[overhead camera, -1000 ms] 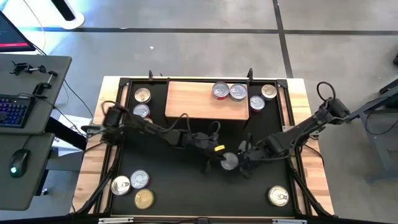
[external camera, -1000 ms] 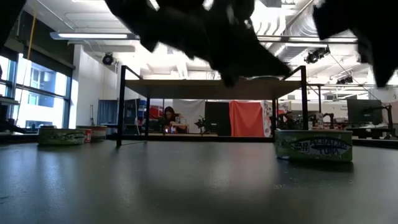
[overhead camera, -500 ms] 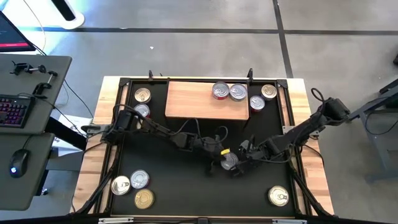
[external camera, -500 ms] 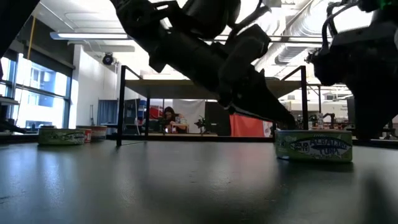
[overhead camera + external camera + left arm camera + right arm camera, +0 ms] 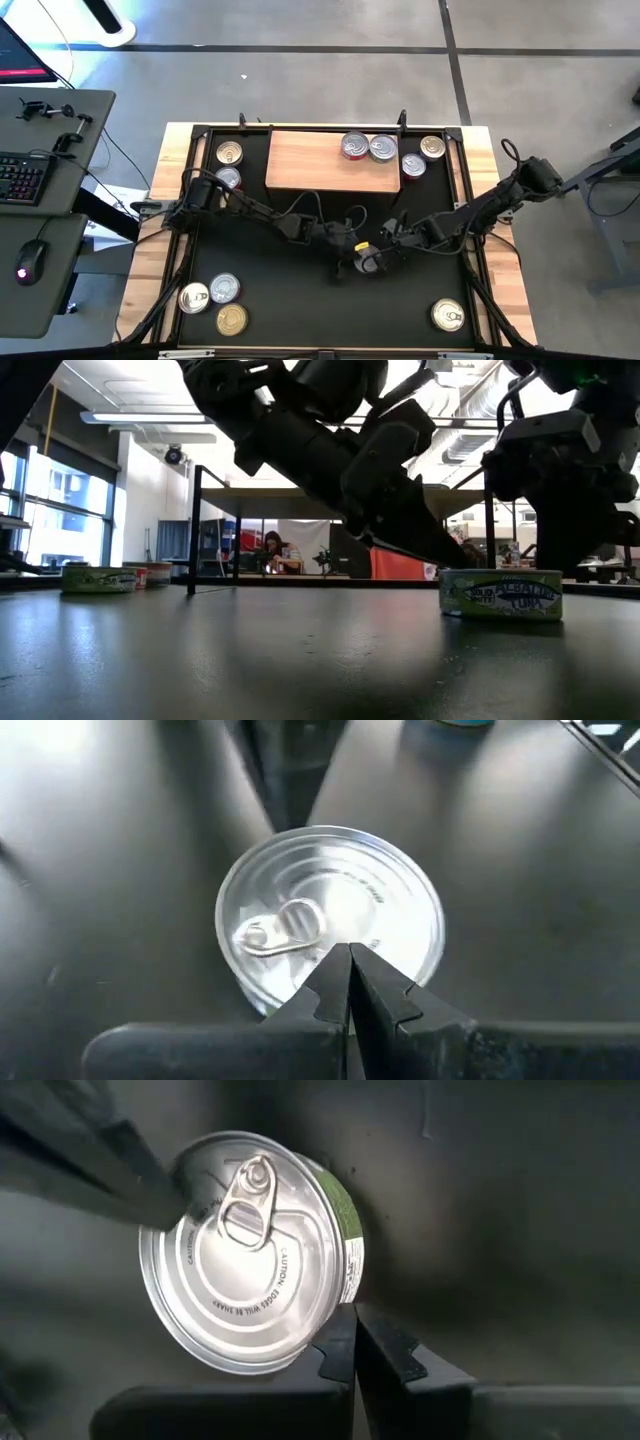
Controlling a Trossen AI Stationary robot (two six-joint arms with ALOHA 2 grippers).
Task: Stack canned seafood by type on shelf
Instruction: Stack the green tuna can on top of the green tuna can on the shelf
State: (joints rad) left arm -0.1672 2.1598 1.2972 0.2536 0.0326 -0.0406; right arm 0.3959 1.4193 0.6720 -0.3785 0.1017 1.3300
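Observation:
A tin of canned seafood (image 5: pixel 370 262), with a silver pull-tab lid (image 5: pixel 330 920) and a green label (image 5: pixel 500 594), stands on its base on the black mat, mid-table. My left gripper (image 5: pixel 348 952) is shut, its tips over the lid's near rim. My right gripper (image 5: pixel 352 1312) is shut too, its tips beside the tin's green side wall (image 5: pixel 345 1230). The wooden shelf (image 5: pixel 330 160) stands at the far side, with two tins (image 5: pixel 368 147) on its right end. My left gripper lays its shut fingertips (image 5: pixel 165 1195) on the lid's rim beside the pull tab (image 5: pixel 240 1205), slanting down from the table's left. The tin stays flat on the mat. My right gripper has its shut tips at the tin's side wall, pointing steeply down from the table's right; I cannot tell whether they touch.
Two more tins (image 5: pixel 422 157) sit on the mat right of the shelf and two (image 5: pixel 229 165) left of it. Three tins (image 5: pixel 215 302) lie at the near left and one (image 5: pixel 447 315) at the near right. The shelf's thin black legs (image 5: pixel 196 530) stand beyond.
Both grippers have come down onto the mid-table tin, the left from the table's left and the right from its right. The right wrist has rolled and tipped more steeply down. Both have stayed shut, and the tin has kept its place.

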